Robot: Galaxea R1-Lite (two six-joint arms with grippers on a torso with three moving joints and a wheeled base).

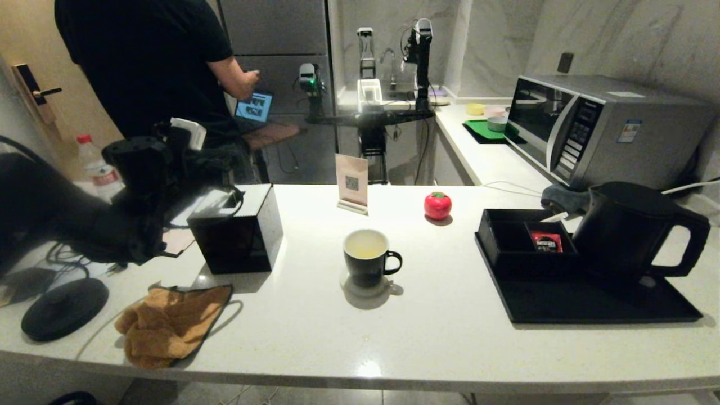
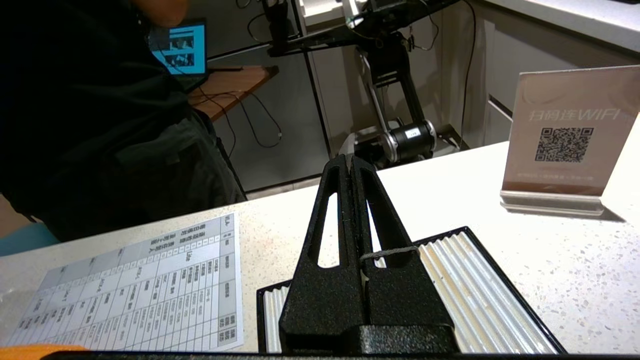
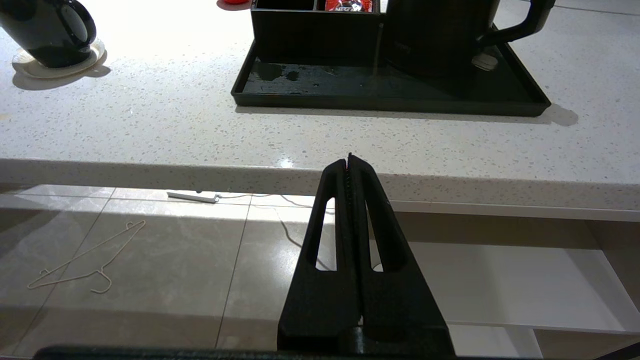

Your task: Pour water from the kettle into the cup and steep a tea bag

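The cup (image 1: 367, 260) stands on a coaster mid-counter with pale yellowish water (image 1: 365, 245) inside; it also shows in the right wrist view (image 3: 50, 32). The kettle (image 1: 630, 232) sits upright on the black tray (image 1: 596, 306), handle to the right, and appears there too (image 3: 435, 35). I see no tea bag in any view. My left gripper (image 2: 350, 159) is shut above the black tissue box (image 1: 236, 236), left of the cup; a thin grey thread (image 2: 390, 251) crosses one finger. My right gripper (image 3: 349, 157) is shut, below and in front of the counter edge.
A red packet (image 1: 545, 242) lies in the tray's organiser. A QR sign (image 1: 352, 183) and a red tomato-shaped object (image 1: 437, 205) stand behind the cup. An orange cloth (image 1: 169, 323) and a black disc (image 1: 64, 308) lie front left. A person (image 1: 152, 67) stands behind; a microwave (image 1: 596, 129) is at the right.
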